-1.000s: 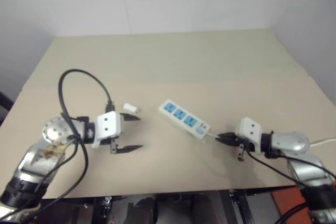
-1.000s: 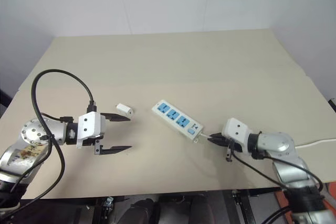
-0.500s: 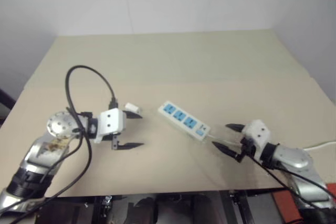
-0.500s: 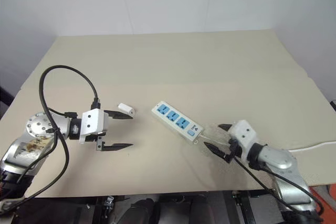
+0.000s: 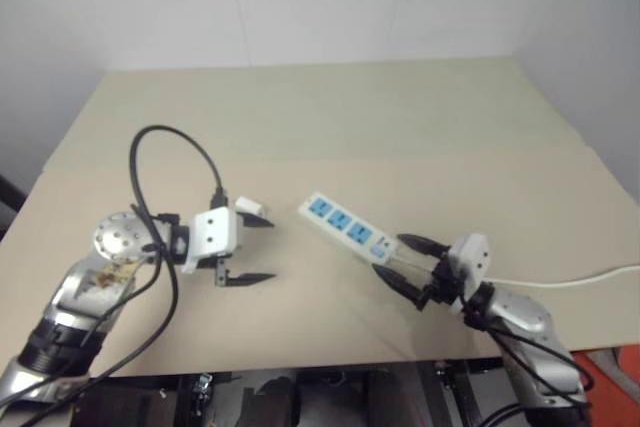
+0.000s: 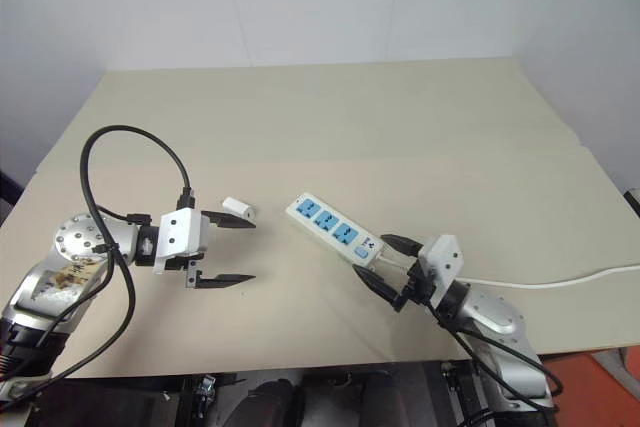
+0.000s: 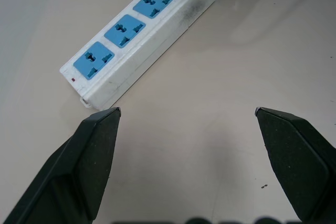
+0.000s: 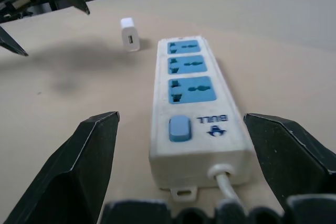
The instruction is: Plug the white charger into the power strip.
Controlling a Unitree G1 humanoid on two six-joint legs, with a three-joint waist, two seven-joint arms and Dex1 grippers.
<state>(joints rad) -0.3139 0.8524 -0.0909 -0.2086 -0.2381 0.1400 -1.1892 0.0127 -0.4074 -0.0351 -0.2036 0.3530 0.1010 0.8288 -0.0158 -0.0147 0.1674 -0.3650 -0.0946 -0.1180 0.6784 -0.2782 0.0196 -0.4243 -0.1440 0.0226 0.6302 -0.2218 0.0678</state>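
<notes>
Power strip (image 6: 335, 233) lies flat on the tan bench (image 6: 400, 137), near the middle of the front half, long axis running 10 to 4 o'clock in the head views. Three blue sockets face up, blue switch (image 8: 179, 128) at the 4 o'clock end, and the thin white cord (image 6: 560, 279) leaves that end and trails off toward 3 o'clock to the bench edge.

White charger (image 6: 237, 207) sits on the bench just off the strip's 10 o'clock end, at about 9 o'clock from it, apart from it, not plugged in. In the right wrist view its small port face shows (image 8: 129, 34).

Left gripper (image 6: 228, 251): jaws wide, nothing between them, hanging over the bench and pointing toward 3 o'clock. Its upper fingertip (image 6: 247, 224) is near the charger, at roughly 6 o'clock from it; can't tell contact from these views, it reads as a small gap. Left wrist view looks between the spread fingers (image 7: 89, 156) at the strip's free end and bare bench.

Right gripper (image 6: 385, 264): jaws wide, empty, pointing toward 10 o'clock at the strip's switch end. The cord exit sits between the two fingers in the right wrist view, fingers (image 8: 84, 166) flanking the strip's end on either side, not touching it.

Black cable (image 6: 130, 162) loops up off the left arm above the bench at 9 o'clock.
</notes>
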